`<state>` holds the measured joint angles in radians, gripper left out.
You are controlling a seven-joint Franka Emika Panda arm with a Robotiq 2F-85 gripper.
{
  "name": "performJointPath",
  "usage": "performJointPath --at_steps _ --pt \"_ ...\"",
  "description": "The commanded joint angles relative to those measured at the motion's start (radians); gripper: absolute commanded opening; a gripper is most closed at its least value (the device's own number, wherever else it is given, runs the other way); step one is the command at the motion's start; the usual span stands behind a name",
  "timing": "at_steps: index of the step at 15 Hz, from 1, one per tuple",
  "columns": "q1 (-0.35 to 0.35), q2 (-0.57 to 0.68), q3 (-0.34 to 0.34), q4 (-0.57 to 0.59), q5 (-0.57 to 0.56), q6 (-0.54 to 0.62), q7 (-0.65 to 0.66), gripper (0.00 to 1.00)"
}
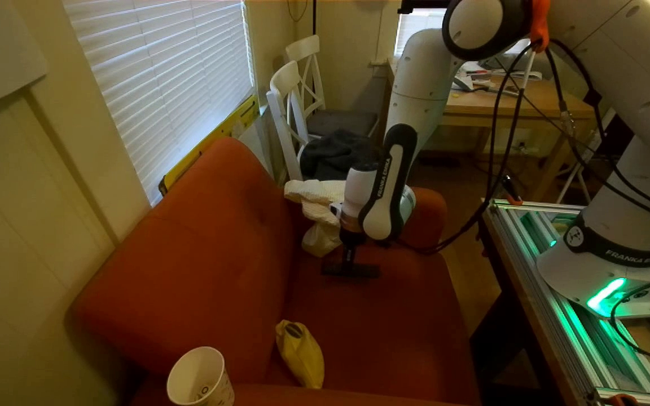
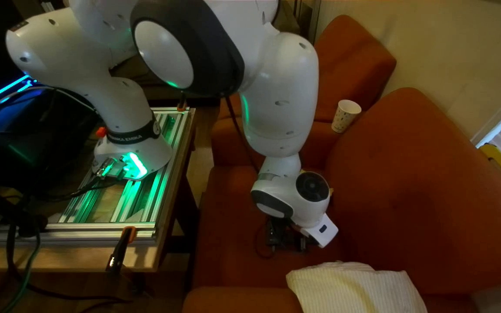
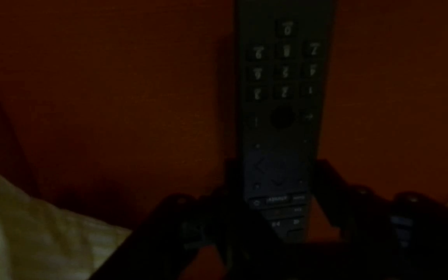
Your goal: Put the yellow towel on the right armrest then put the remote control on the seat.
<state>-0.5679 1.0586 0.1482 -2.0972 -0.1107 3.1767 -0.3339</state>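
The remote control [image 3: 284,77] is long and black with number keys. In the wrist view it lies between my gripper's fingertips [image 3: 276,175], which press against both long sides. In an exterior view my gripper [image 1: 350,262] points down with the remote [image 1: 365,272] across its tips, low over the orange seat [image 1: 381,332]. I cannot tell whether the remote touches the seat. The pale yellow towel [image 1: 320,217] is draped over an armrest [image 1: 429,211]; it also shows in an exterior view [image 2: 355,287] and at the wrist view's lower left [image 3: 45,237].
A yellow banana-like object [image 1: 302,355] lies on the seat near the opposite armrest. A paper cup [image 1: 201,378] stands on that armrest, also visible in an exterior view [image 2: 346,115]. The backrest [image 1: 206,254] rises beside the seat. The robot's table [image 1: 528,316] stands opposite the backrest.
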Motion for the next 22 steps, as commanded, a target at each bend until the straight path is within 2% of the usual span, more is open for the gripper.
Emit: performJointPath --at_steps 1,5,8,15,22 --pt "0.028 0.031 -0.015 0.047 -0.005 -0.006 0.047 0.77" --pt "0.041 0.007 -0.019 0.036 -0.006 -0.003 0.062 0.99" --pt "0.047 -0.023 -0.017 0.018 -0.005 -0.019 0.067 1.0" --pt "0.162 -0.125 -0.099 -0.038 0.026 -0.072 0.159 1.0" --pt "0.153 -0.257 -0.083 -0.117 0.026 -0.188 0.146 1.0"
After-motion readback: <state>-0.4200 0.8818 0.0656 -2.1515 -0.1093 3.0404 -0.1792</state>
